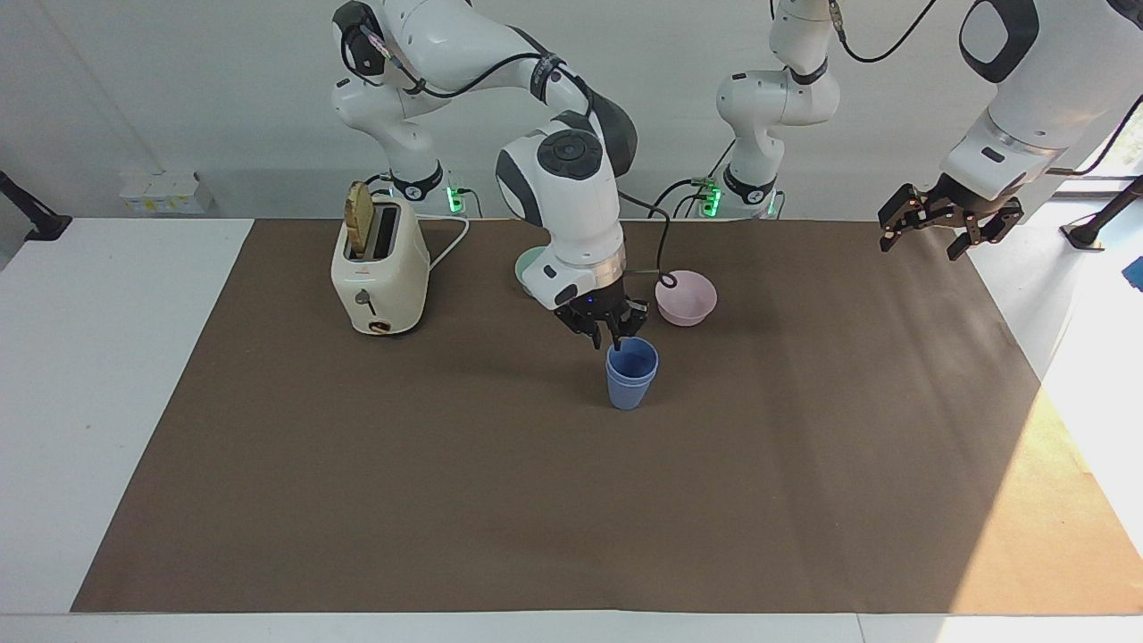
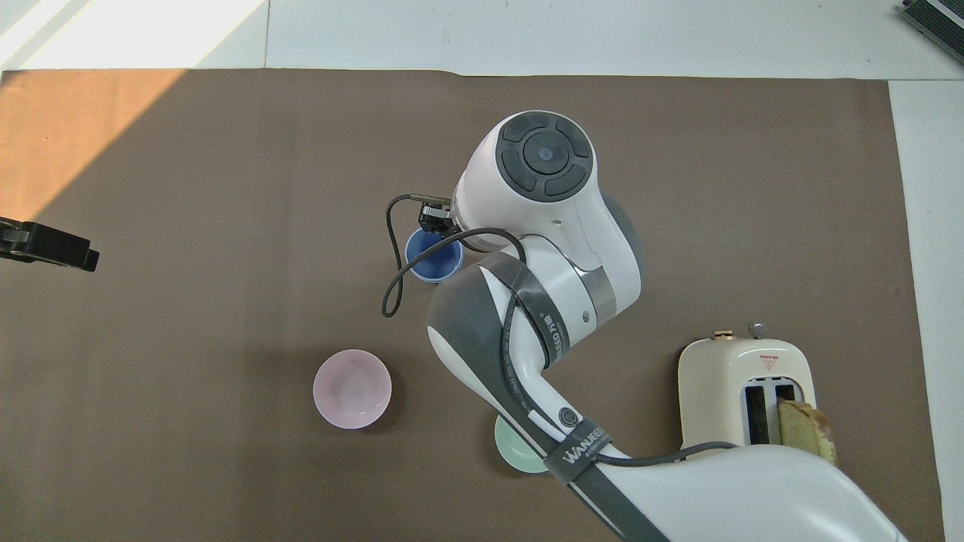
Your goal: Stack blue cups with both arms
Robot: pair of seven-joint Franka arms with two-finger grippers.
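Observation:
The two blue cups (image 1: 631, 375) stand nested, one inside the other, upright on the brown mat at mid-table; in the overhead view they (image 2: 433, 257) show as one blue ring. My right gripper (image 1: 615, 329) hangs open just above the stack's rim on the side nearer the robots, with one fingertip (image 1: 616, 342) at the rim. It holds nothing. In the overhead view the right arm partly hides it. My left gripper (image 1: 949, 229) waits open and empty, raised over the mat's edge at the left arm's end; the overhead view (image 2: 47, 248) shows it too.
A pink bowl (image 1: 686, 297) sits beside the stack, nearer the robots. A mint-green bowl (image 1: 527, 270) lies under the right arm's wrist. A cream toaster (image 1: 379, 272) with a bread slice stands toward the right arm's end. A black cable (image 2: 392, 260) loops beside the cups.

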